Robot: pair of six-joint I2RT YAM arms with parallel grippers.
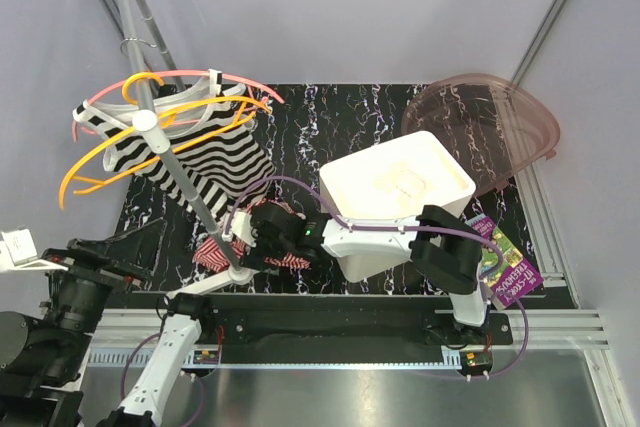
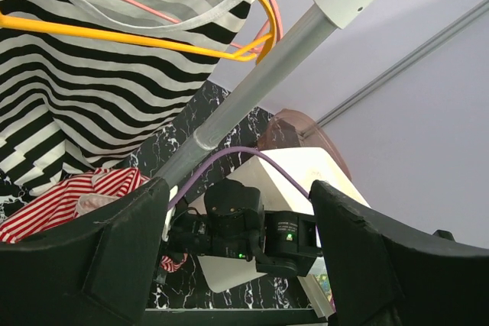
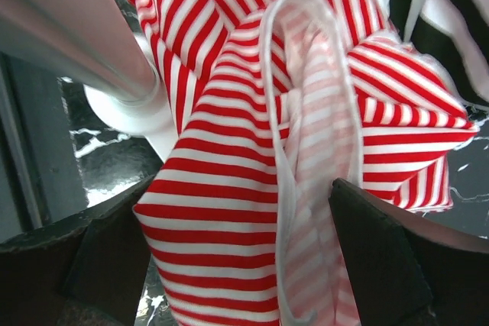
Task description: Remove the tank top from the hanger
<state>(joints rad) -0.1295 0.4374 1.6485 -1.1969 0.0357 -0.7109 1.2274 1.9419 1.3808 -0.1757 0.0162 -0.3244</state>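
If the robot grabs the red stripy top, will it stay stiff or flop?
Probably flop: the red top lies crumpled in soft folds. It looks thin, so likely light. The right fingers might pinch only one fold.

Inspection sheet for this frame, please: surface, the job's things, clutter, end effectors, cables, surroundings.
Surface: black marbled mat, lying flat.
Job's things: black-and-white top hangs on the pole among an orange hanger and a pink hanger; which one carries it, cannot tell. Red top lies crumpled at the pole's foot.
Clutter: white bin, pink basket, booklet at the right edge.
End effectors: left end effector open, empty, pointing sideways toward the pole; right end effector open, fingers astride the red top.
Cables: purple cable runs along the right arm.
Surroundings: grey walls, metal rail at the near edge.
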